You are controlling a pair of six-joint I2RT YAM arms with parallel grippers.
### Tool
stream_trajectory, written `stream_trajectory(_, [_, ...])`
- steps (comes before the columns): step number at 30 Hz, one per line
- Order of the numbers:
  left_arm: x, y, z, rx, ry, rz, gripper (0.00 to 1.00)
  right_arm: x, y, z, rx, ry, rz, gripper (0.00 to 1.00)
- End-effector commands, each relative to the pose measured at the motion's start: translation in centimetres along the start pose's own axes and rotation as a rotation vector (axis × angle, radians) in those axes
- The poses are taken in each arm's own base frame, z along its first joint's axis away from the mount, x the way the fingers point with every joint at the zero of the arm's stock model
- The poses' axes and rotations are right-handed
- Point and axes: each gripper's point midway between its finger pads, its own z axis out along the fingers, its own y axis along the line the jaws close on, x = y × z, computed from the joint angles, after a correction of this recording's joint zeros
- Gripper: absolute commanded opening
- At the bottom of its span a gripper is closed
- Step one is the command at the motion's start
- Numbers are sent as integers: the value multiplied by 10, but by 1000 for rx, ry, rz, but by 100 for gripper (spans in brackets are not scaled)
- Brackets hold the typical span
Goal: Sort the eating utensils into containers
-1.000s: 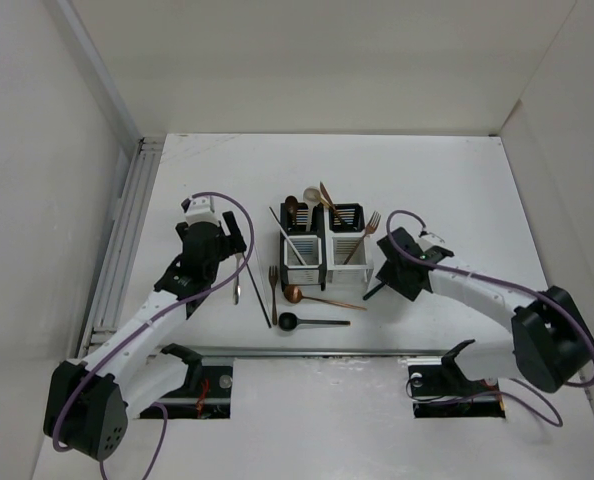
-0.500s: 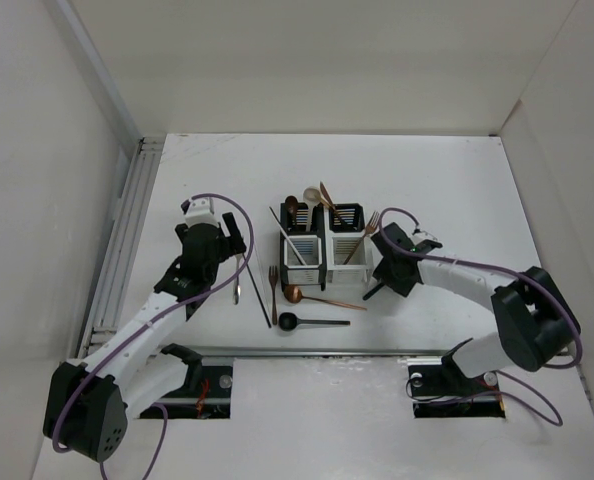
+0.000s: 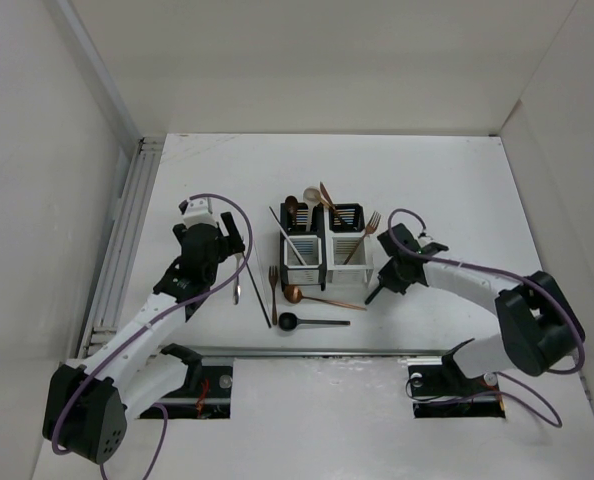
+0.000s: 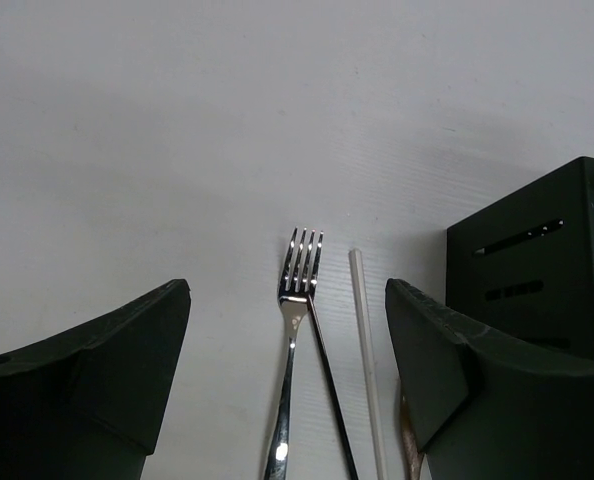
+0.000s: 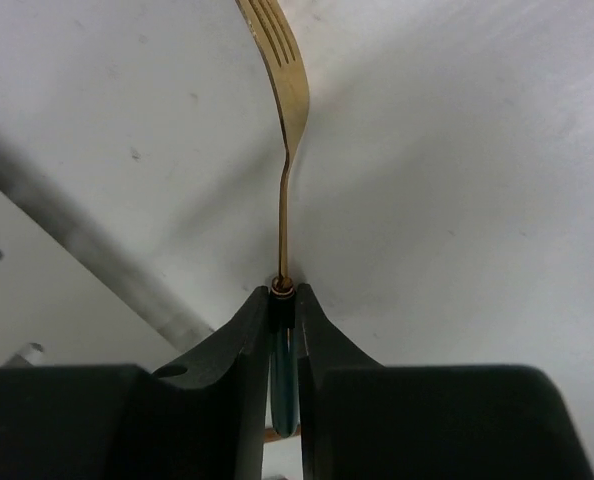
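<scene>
My left gripper (image 3: pixel 227 243) is open and hovers over a silver fork (image 3: pixel 237 276). In the left wrist view the fork (image 4: pixel 295 330) lies between the spread fingers (image 4: pixel 127 350), with a black chopstick (image 4: pixel 329 385) and a white chopstick (image 4: pixel 363 340) beside it. My right gripper (image 3: pixel 389 268) is shut on a gold fork with a black handle (image 5: pixel 285 120), just right of the containers (image 3: pixel 323 240). The handle's end (image 3: pixel 374 293) sticks out below the gripper. The containers hold spoons, a gold fork and a pale chopstick.
A copper fork (image 3: pixel 273 284), a copper spoon (image 3: pixel 309 296), a black spoon (image 3: pixel 307 321) and a black chopstick (image 3: pixel 260 292) lie in front of the containers. A black container's wall (image 4: pixel 542 260) is to the right of the left gripper. Side walls close in the table.
The right arm has shifted slightly towards the containers, and its gripper has closed on the fork. The left gripper has barely moved.
</scene>
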Motion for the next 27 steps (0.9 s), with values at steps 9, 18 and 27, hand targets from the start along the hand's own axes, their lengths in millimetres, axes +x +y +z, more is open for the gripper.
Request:
stream_trajectory(9, [-5,5,0,-13,-43,-17,77,-89,-29,-100,-36,-423,131,0])
stream_trajectory(18, [-10,3,-1,-10,-52,-13,77,-161,88,-266,-764,-976,-109,0])
stream_trajectory(27, [-11,5,2,-21,-46,-12,77,-103,182,-269,-1113,-1001,-567,0])
